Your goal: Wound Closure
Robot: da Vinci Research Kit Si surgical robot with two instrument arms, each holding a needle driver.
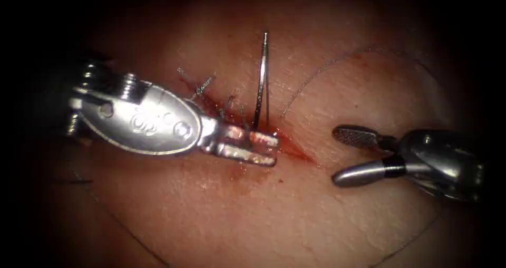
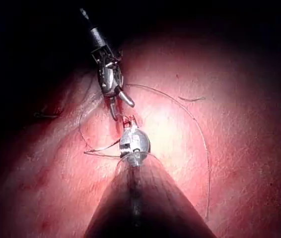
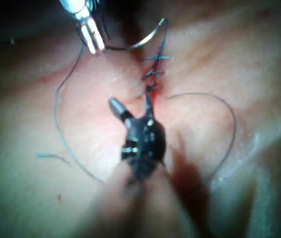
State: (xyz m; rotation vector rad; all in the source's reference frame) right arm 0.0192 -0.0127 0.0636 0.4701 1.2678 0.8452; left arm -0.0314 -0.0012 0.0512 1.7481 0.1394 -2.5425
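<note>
The curved needle [image 1: 261,83] stands up over the cut [image 1: 300,154], its thread end pointing away. Its lower end meets my left tool [image 1: 274,149], whose jaws are shut on the needle near its tip, right at the cut's edge. I cannot tell whether that end still sits in the tissue [image 1: 221,220]. In the right wrist view the needle [image 3: 140,42] arcs from the left tool [image 3: 92,37] over the stitches [image 3: 153,74]. My right tool [image 1: 337,157] hovers right of the cut with jaws open and holds nothing.
Several stitches [image 1: 221,107] with short cut ends close the cut's left part. Red fluid [image 1: 292,149] lies in the unstitched part by the left jaws. The thread [image 1: 327,65] loops wide across the tissue on the right and also trails along the front.
</note>
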